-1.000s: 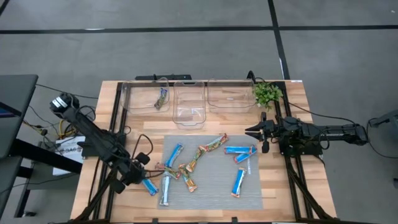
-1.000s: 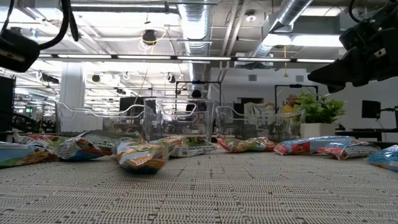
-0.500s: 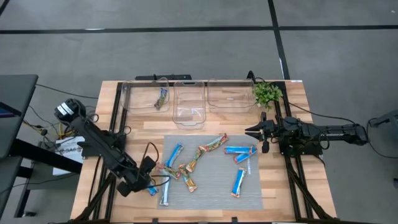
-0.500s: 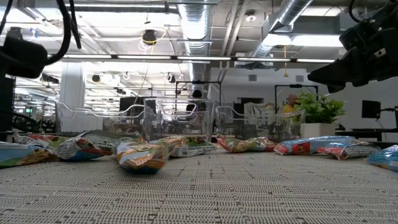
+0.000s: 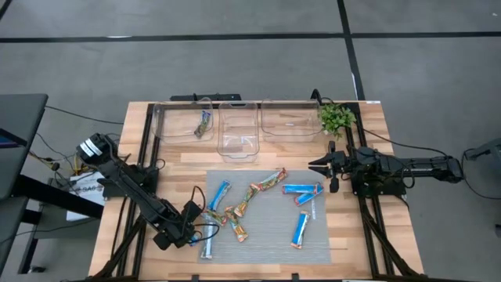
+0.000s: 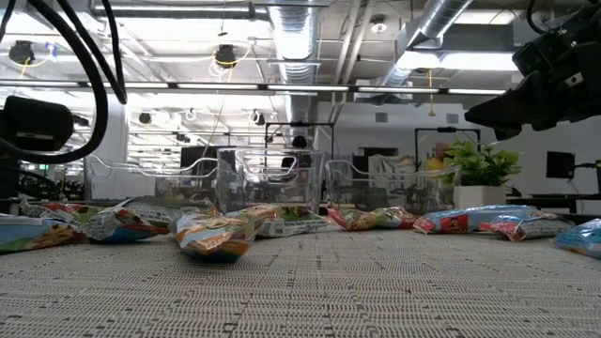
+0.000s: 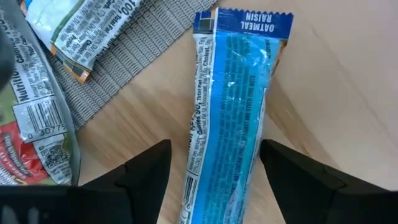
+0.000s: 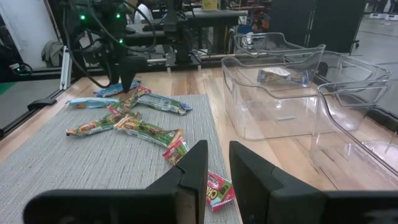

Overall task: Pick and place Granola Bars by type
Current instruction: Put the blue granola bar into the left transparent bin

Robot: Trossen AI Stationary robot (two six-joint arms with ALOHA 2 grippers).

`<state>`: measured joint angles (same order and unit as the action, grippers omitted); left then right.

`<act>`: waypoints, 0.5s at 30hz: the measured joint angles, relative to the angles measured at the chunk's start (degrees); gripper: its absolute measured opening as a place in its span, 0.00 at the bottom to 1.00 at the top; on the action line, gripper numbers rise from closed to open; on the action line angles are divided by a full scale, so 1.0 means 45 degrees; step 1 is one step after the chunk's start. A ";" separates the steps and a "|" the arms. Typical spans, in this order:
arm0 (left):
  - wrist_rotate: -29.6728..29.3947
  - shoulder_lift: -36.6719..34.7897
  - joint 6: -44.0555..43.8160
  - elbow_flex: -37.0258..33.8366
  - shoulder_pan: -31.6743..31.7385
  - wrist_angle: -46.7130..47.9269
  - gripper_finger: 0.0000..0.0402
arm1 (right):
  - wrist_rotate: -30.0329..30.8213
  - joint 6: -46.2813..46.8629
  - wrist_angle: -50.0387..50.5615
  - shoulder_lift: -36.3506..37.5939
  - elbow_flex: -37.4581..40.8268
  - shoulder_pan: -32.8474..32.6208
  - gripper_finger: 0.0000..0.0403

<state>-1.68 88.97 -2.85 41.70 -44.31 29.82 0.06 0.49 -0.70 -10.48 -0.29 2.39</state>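
The left gripper (image 7: 211, 180) hangs low over the front-left part of the tabletop (image 5: 368, 227), its 2 dark fingers (image 7: 146, 171) spread apart on either side of a blue granola bar (image 7: 233, 115). In the left wrist view the bar lies on bare wood just off the edge of the grey mat (image 7: 124, 59), its long axis running straight away from the gripper between the 2 fingers, so a plain descent and squeeze across its narrow width looks like the next move. The fingers are released and do not appear to touch the wrapper yet.

The far end of the wrapper reads "OATMEAL RAISIN"; the side seam carries small print that includes "0g" and "Cholest". A neighbouring multicoloured bar (image 7: 78, 34) on the mat shows "100" and part of a calorie line, and another wrapper at the picture's edge shows "Nutrition" and a barcode.

In the high view the left gripper (image 5: 190, 227) is by far the nearer arm to this bar; the remaining granola bars (image 5: 258, 192) lie scattered across the mat. 3 clear bins (image 5: 239, 129) stand along the tabletop's far edge, and the left one already holds a bar (image 5: 203, 124).

The right gripper (image 5: 325, 166) waits above the right side, near a small potted plant (image 5: 337, 117), its fingers slightly parted and holding nothing.
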 joint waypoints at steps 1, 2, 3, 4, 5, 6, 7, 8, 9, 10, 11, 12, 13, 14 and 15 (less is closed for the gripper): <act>-0.0003 0.0004 -0.0052 -0.0001 -0.0005 -0.0005 0.62 | -0.0001 -0.0004 -0.0002 -0.0001 -0.0001 0.0000 0.15; 0.0001 0.0004 -0.0070 -0.0001 -0.0005 -0.0010 0.62 | 0.0003 0.0001 -0.0002 -0.0001 -0.0002 0.0000 0.15; 0.0000 0.0004 -0.0070 -0.0004 -0.0005 -0.0010 0.61 | -0.0001 -0.0004 -0.0002 -0.0001 0.0003 0.0000 0.15; -0.0001 -0.0016 -0.0069 -0.0006 -0.0005 -0.0007 0.61 | -0.0001 0.0001 -0.0002 -0.0001 -0.0001 0.0000 0.15; 0.0006 -0.0021 -0.0074 -0.0008 -0.0005 -0.0005 0.60 | -0.0001 -0.0003 -0.0002 -0.0001 -0.0002 0.0000 0.15; 0.0024 -0.0019 -0.0097 -0.0013 -0.0005 -0.0010 0.58 | -0.0001 0.0000 -0.0002 -0.0001 0.0003 0.0000 0.15; 0.0054 -0.0016 -0.0149 -0.0016 -0.0005 -0.0010 0.56 | 0.0000 -0.0003 -0.0002 -0.0001 0.0001 0.0000 0.15; 0.0094 -0.0016 -0.0183 -0.0016 -0.0005 -0.0015 0.54 | 0.0002 0.0001 -0.0002 0.0001 0.0001 0.0000 0.15; 0.0156 -0.0016 -0.0228 -0.0021 -0.0005 -0.0020 0.51 | 0.0004 0.0001 -0.0002 0.0000 -0.0001 0.0000 0.15; 0.0212 -0.0016 -0.0262 -0.0022 -0.0005 -0.0025 0.48 | 0.0004 0.0001 -0.0002 -0.0001 0.0002 0.0000 0.15; 0.0221 -0.0011 -0.0315 -0.0025 -0.0005 -0.0035 0.45 | -0.0001 -0.0004 -0.0002 -0.0001 0.0003 0.0000 0.15; 0.0229 -0.0011 -0.0377 -0.0025 -0.0005 -0.0050 0.41 | -0.0001 -0.0002 -0.0001 -0.0001 -0.0002 0.0000 0.15; 0.0229 -0.0011 -0.0460 -0.0025 -0.0005 -0.0071 0.38 | -0.0001 0.0001 -0.0002 0.0000 -0.0001 0.0000 0.15; 0.0229 -0.0006 -0.0543 -0.0025 -0.0005 -0.0087 0.35 | 0.0001 0.0001 0.0000 0.0001 0.0001 0.0000 0.15; 0.0229 -0.0006 -0.0602 -0.0025 -0.0005 -0.0102 0.32 | 0.0002 0.0001 -0.0002 0.0000 0.0002 0.0000 0.15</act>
<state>-0.65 88.95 -5.56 41.58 -44.34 29.37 0.07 0.49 -0.71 -10.48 -0.28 2.39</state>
